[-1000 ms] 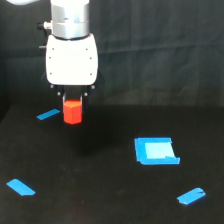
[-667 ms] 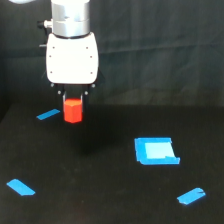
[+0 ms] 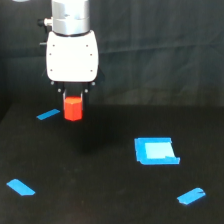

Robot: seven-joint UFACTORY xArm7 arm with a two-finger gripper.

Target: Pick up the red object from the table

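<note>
A: Entry, exterior view only. Taking the blue square outline (image 3: 156, 151) as landmark and reading left to right. What sits farthest out?

B: A blue tape strip (image 3: 20, 187), far to the exterior view's left of the square and a little lower in frame, lying flat on the table (image 3: 100, 200). Next, a second blue strip (image 3: 48, 115), left of the square and higher in frame, slanted.

A: And the arm?

B: The gripper (image 3: 73, 97) hangs up and to the left of the square, just beside that slanted strip on its right. White housing above, pointing straight down.

A: Finger state?

B: The fingers are drawn in against the red object (image 3: 73, 108) — its upper part is gripped between them, the lower part sticks out below. The fingers themselves are short and dark, hard to resolve; the exact gap is not readable beyond the block's own width.

A: Where is the red object relative to the square?

B: Upper left of it, well apart. It looks held clear of the table — there is dark surface showing below its bottom edge, though contact cannot be ruled out from this single angle. Upright, not tilted.

A: Anything right of the landmark?

B: One more blue strip (image 3: 191, 195), lower right of the square, near it, lying at a slant.
</note>
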